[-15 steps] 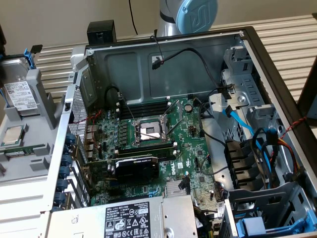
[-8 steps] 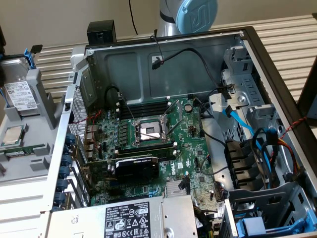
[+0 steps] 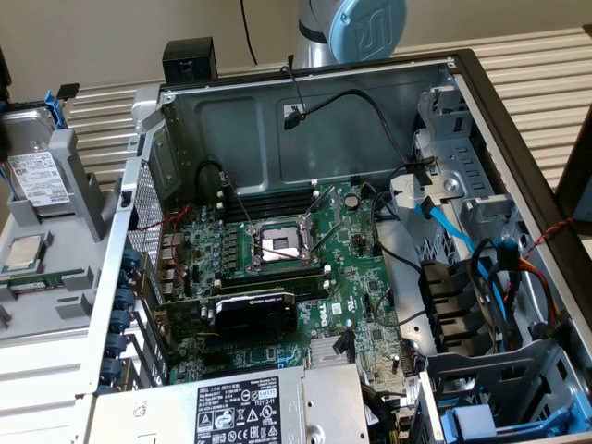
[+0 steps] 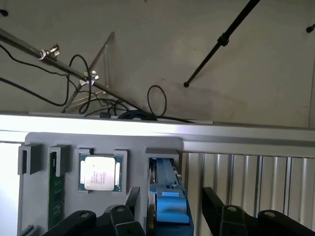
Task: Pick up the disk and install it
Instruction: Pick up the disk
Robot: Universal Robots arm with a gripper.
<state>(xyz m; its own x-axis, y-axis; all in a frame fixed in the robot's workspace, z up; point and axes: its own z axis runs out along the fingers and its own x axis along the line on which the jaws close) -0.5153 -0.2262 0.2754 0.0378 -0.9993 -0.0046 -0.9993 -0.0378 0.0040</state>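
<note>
The disk stands on edge in a slot of a grey holder at the exterior view's left, outside the computer case. It is silver with a white label, and its blue carrier frame sticks up at the top. In the wrist view the disk's blue carrier edge lies between the two black fingers of my gripper. The fingers straddle the disk with a gap showing on the other side, so the gripper stands open around it.
The holder also carries a processor chip and a green memory stick. The open computer case holds the motherboard, a grey power-supply box and drive bays with another blue-fronted carrier among loose cables.
</note>
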